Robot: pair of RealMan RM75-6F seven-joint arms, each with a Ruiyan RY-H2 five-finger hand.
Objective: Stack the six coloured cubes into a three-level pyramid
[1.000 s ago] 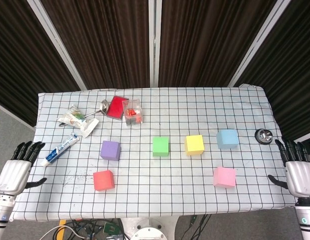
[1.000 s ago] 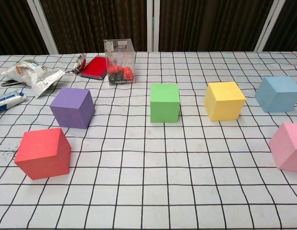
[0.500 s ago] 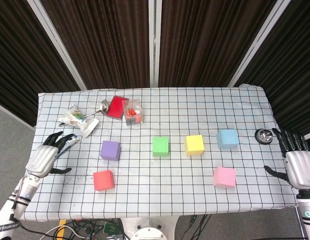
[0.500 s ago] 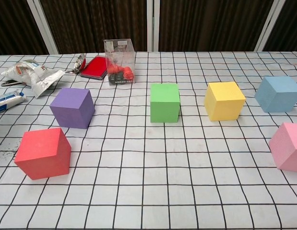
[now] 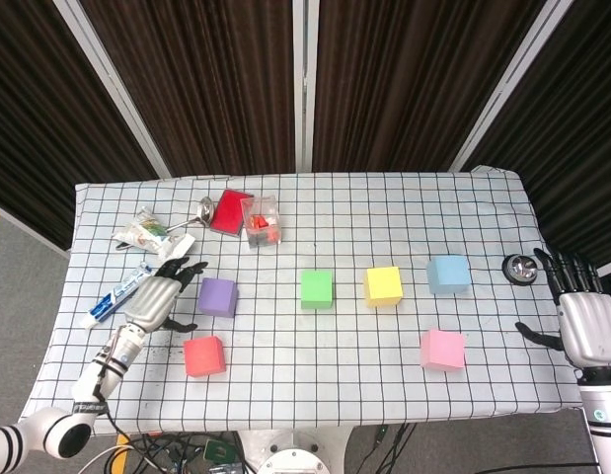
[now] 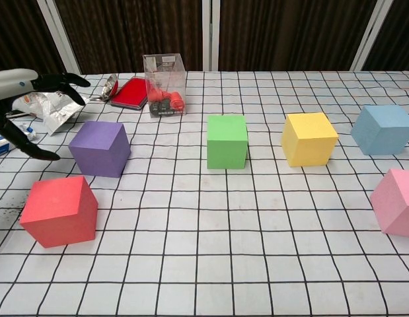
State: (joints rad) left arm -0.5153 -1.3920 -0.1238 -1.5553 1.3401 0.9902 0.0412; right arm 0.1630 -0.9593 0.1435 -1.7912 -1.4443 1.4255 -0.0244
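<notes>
Only the head view shows the right hand [image 5: 587,326].

Six foam cubes sit on the checked tablecloth, one of each colour: purple cube [image 5: 217,296], red cube [image 5: 204,356], green cube [image 5: 317,288], yellow cube [image 5: 383,285], blue cube [image 5: 448,274], pink cube [image 5: 442,350]. Two robot hands show: left hand [image 5: 157,299], right hand [image 5: 585,323].
</notes>
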